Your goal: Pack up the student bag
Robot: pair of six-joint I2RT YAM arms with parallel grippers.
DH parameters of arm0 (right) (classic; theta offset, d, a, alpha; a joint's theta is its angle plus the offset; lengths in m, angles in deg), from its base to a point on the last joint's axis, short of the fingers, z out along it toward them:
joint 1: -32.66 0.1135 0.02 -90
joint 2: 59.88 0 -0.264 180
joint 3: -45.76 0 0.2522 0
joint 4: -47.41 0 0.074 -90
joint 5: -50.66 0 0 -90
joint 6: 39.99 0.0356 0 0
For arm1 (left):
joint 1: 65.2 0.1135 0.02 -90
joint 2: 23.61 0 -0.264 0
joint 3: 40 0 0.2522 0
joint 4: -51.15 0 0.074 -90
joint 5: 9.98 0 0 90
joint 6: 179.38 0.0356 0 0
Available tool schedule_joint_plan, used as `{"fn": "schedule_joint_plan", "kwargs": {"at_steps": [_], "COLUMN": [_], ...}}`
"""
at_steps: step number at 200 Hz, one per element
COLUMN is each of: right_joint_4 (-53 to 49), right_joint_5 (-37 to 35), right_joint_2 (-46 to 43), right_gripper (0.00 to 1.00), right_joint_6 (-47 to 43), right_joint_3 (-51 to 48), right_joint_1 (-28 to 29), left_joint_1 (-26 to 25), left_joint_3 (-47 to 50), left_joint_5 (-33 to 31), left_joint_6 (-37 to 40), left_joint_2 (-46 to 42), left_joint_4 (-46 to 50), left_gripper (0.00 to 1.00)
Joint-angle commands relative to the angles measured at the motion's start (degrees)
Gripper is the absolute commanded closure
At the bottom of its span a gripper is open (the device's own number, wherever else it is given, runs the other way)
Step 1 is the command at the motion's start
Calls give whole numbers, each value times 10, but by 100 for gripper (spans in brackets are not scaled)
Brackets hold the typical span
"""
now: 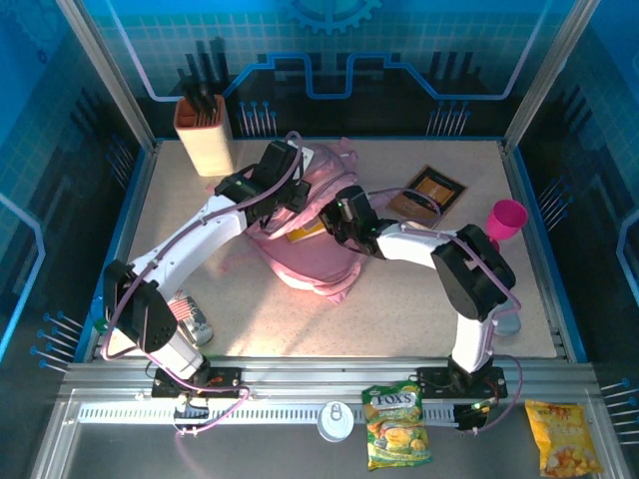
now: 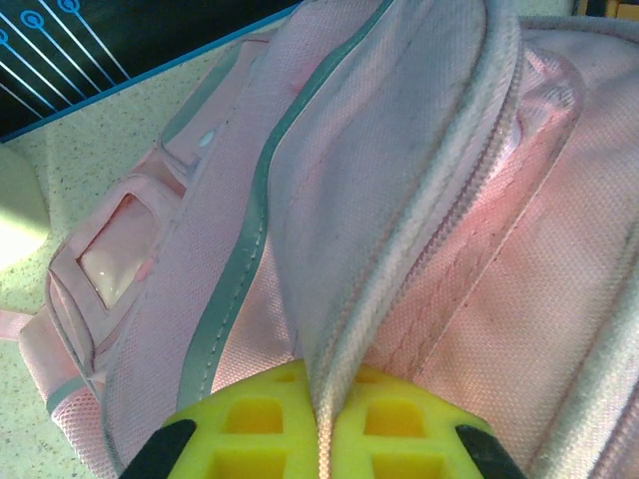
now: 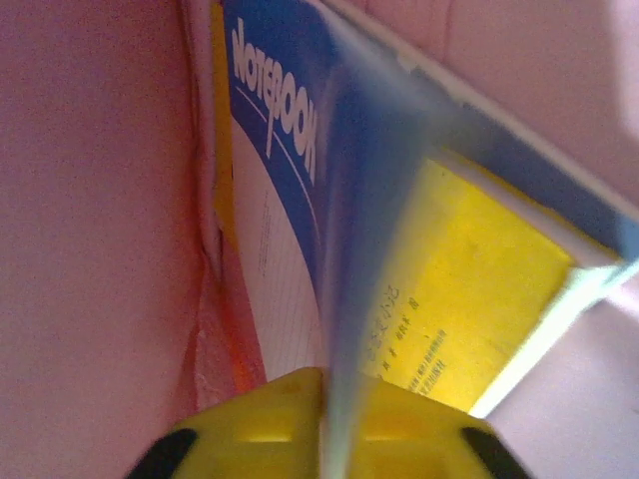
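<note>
The pink backpack [image 1: 318, 267] lies slumped in the middle of the speckled tabletop [image 1: 399, 299], between the two arms. The left gripper [image 2: 324, 411] is clenched on the backpack's zip-edged flap, with the fabric pinched between its yellow fingers. The right gripper [image 3: 324, 424] is inside the backpack, grasping the thin blue cover of a notebook [image 3: 285, 249] that rests against the pink lining.
</note>
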Motion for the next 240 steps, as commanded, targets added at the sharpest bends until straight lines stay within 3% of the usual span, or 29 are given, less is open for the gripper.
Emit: {"fn": "schedule_joint_plan", "kwargs": {"at_steps": [1, 13, 46, 98, 122, 136, 162, 183, 214, 240], "right_joint_4": [27, 31, 34, 17, -77, -142, -272, -327, -335, -347], "right_joint_5": [39, 60, 89, 99, 52, -7, -116, -156, -142, -89], "right_joint_2": [36, 43, 10, -145, -242, -302, -391, -447, -462, -416], "right_gripper": [76, 71, 44, 33, 30, 30, 28, 20, 0, 0], "right_joint_6": [24, 17, 12, -37, -111, -173, -234, -286, -382, -421], "right_joint_3": [27, 35, 6, -129, -184, -206, -239, -244, -219, -182], "right_joint_1": [7, 5, 2, -2, -3, 0, -18, -50, -104, -157], "left_joint_1": [10, 12, 18, 33, 38, 38, 39, 38, 43, 60], "left_joint_3": [-5, -7, -25, 2, 39, 65, 120, 155, 184, 200], "left_joint_5": [11, 1, -15, -8, 4, 45, 115, 158, 131, 108], "left_joint_6": [-31, -39, -42, -57, -67, -60, -60, -74, -103, -118], "left_joint_2": [-40, -37, -25, -29, -44, -56, -86, -102, -127, -152], "left_joint_4": [-73, -72, -57, -56, -62, -67, -78, -80, -86, -85], "left_gripper": [95, 94, 94, 93, 92, 90, 82, 70, 55, 44]}}
